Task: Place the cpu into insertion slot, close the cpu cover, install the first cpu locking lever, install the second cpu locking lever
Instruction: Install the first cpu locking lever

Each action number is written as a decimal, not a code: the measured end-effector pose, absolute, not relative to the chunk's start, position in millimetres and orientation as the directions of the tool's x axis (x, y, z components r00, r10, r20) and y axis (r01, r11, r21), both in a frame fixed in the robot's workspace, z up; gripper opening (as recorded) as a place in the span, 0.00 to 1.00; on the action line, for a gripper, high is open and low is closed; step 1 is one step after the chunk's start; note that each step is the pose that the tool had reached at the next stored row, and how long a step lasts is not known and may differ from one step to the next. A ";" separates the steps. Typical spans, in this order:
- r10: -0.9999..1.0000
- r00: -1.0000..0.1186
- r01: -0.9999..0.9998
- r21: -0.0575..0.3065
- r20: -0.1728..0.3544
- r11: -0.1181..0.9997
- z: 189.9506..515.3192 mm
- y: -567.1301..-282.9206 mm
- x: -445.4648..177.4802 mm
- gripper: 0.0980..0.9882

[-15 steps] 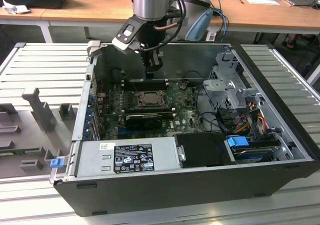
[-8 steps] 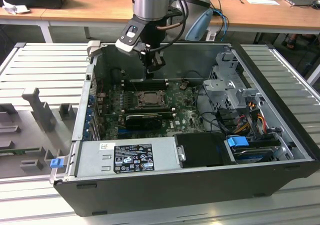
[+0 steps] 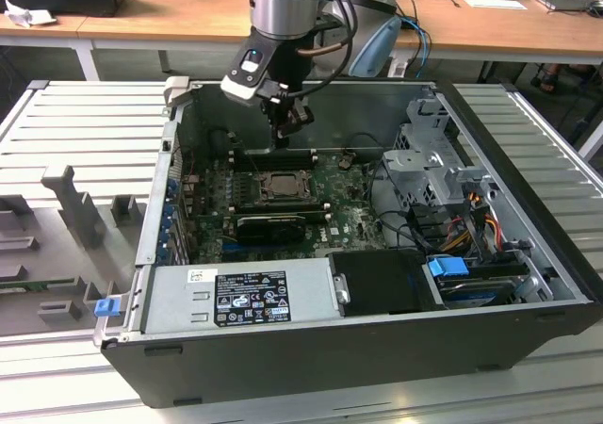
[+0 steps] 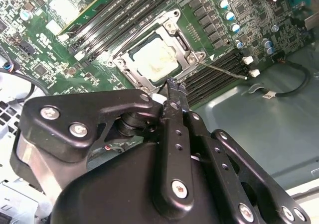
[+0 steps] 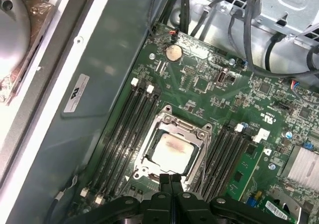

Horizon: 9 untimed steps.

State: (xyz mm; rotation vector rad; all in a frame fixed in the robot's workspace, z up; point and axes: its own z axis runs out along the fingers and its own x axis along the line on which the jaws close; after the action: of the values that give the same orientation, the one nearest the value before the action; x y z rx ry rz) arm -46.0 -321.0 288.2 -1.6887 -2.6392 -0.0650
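The cpu [image 5: 172, 152] shows its pale metal top and lies flat in the insertion slot [image 5: 166, 110] on the green board. The silver cpu cover [image 5: 200, 143] lies down around it as a frame, with the chip showing through its window. My gripper [image 5: 171, 178] is shut with nothing held, its fingertips hovering just over the socket's edge. In the second wrist view the cpu [image 4: 152, 59] and cpu cover [image 4: 183, 39] lie just past the gripper [image 4: 174, 84], and a thin metal lever rod [image 4: 224, 68] sticks out sideways over the memory slots. In the exterior view the gripper [image 3: 283, 139] hangs above the cpu [image 3: 281, 186].
Black memory slots [image 5: 127, 129] flank the socket on both sides. A long black ribbed card [image 3: 271, 224] lies in front of the socket, with the power supply [image 3: 236, 292] nearer the camera. The drive cage [image 3: 433, 160] and cables crowd the exterior view's right. Case walls surround the board.
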 end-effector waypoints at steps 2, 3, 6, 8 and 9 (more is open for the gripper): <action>0.904 -0.426 0.904 0.031 0.029 0.425 288.2 -321.0 -46.0 0.01; 0.901 -0.432 0.902 0.031 0.029 0.432 288.2 -321.0 -46.0 0.01; 0.894 -0.447 0.894 0.031 0.029 0.447 288.2 -321.0 -46.0 0.01; 0.890 -0.455 0.890 0.031 0.029 0.455 288.2 -321.0 -46.0 0.01; 0.888 -0.460 0.888 0.031 0.029 0.459 288.2 -321.0 -46.0 0.01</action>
State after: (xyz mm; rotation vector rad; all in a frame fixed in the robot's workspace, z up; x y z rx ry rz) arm -46.0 -321.0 288.2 -1.6282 -2.6758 -0.0646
